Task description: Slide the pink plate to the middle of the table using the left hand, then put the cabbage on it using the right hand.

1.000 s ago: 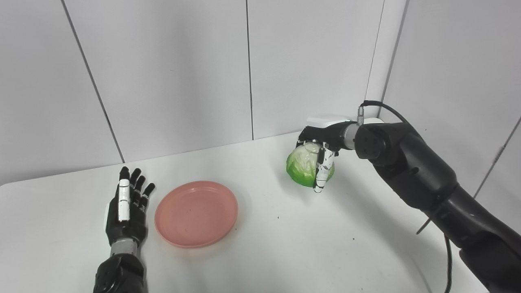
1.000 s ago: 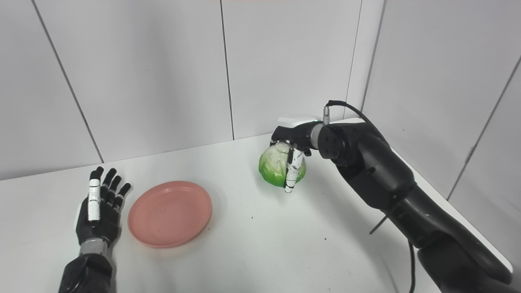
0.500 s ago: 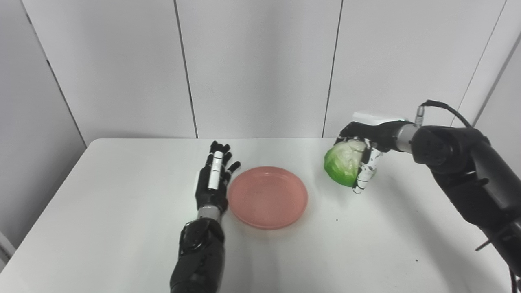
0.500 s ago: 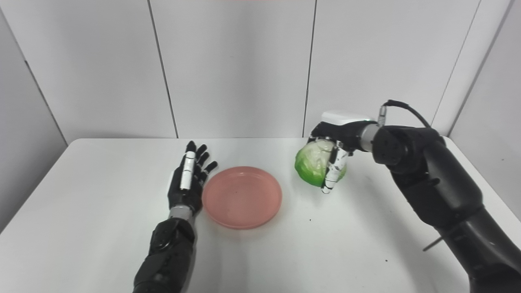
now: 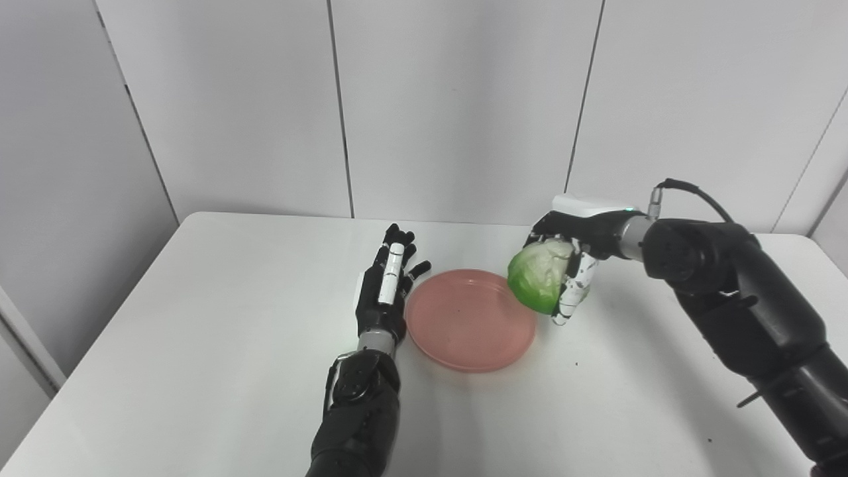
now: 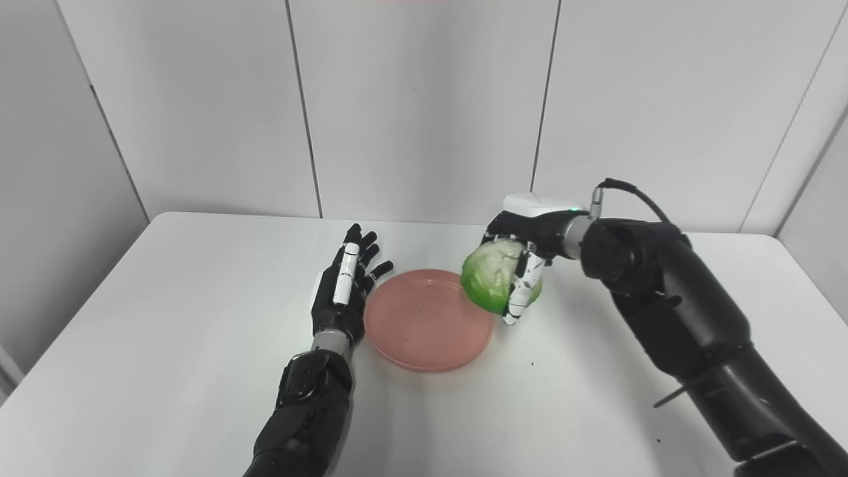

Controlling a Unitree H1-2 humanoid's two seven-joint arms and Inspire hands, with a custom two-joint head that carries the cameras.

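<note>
The right hand point(image 5: 575, 265), black with white finger segments and a white plate on its back, is clenched around a round, pale green cabbage point(image 5: 538, 283), fingers curling down over its top and right side. It holds the cabbage in the air, off the white surface point(image 5: 199, 318), over the right rim of the shallow, round pink plate point(image 5: 470, 319); the lower edge of the cabbage overlaps that rim in both views, though whether it touches the plate cannot be told. The black right forearm runs back from the hand to the lower right, with a thin black cable looping up from the wrist.

The left hand point(image 5: 386, 293), also black with one white finger segment, is held open and upright just left of the plate, fingers spread and pointing away toward the wall panels point(image 5: 464, 99). Its inner edge sits right against the plate's left rim; contact cannot be confirmed. The left forearm comes up from the bottom edge.

The plate rests near the middle of the surface, empty, with a few tiny dark specks in its well. A few more dark specks dot the surface right of the plate. Behind the plate, plain grey-white wall panels rise with thin dark vertical seams. No brand, label or writing can be read on the hands, the plate or the panels.
</note>
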